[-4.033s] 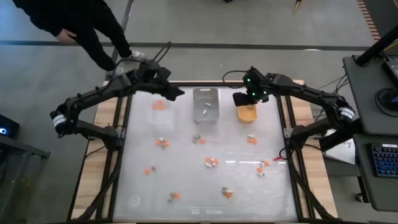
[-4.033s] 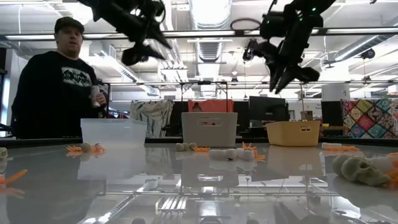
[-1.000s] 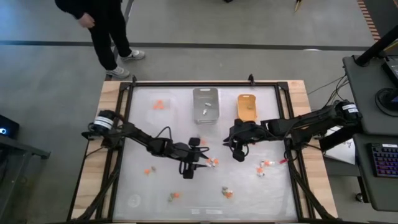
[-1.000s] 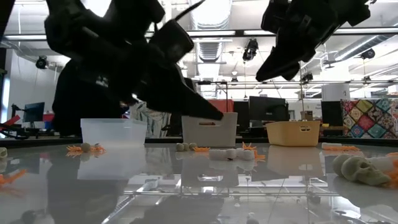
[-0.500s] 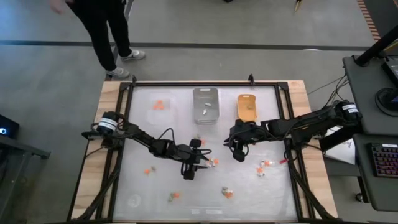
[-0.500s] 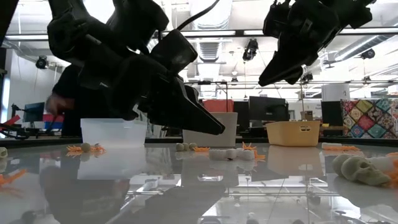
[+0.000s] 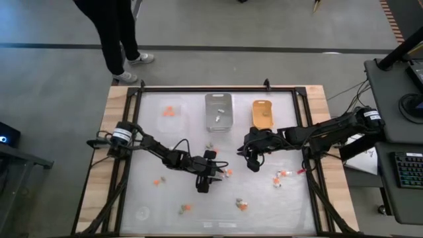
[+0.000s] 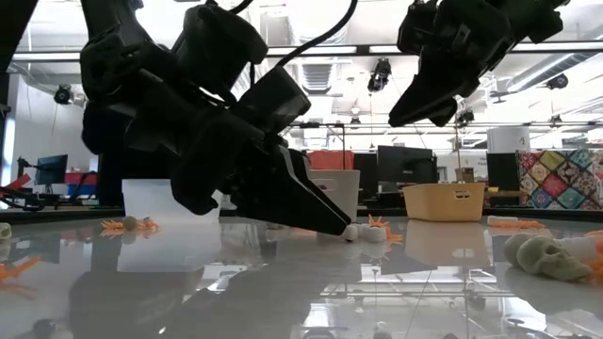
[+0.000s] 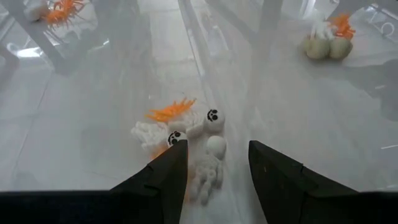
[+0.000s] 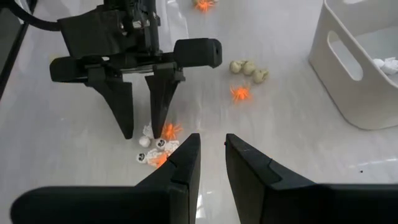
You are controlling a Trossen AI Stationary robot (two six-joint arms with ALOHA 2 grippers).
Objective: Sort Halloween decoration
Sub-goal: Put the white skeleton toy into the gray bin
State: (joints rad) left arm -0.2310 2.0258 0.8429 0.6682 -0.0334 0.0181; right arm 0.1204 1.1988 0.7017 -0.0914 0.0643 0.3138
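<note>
1. In the low view, the left claw [image 8: 325,218] covers most of the grey bin [image 8: 341,193] behind it and part of the clear bin [image 8: 151,200].
2. The trinkets [image 7: 226,172] beside that claw are too small overhead to identify.
3. The person [image 7: 115,26] is cut off at the overhead picture's upper edge.

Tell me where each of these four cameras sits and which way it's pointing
High view: overhead, straight down on the table; both arms show.
Low view: table-top height, level toward the room; left gripper low, right arm above.
Left wrist view: on the left arm, facing a white skeleton cluster; own open fingers show.
Right wrist view: on the right arm, facing the left gripper; own fingers show.
Shared: both wrist views see that cluster.
</note>
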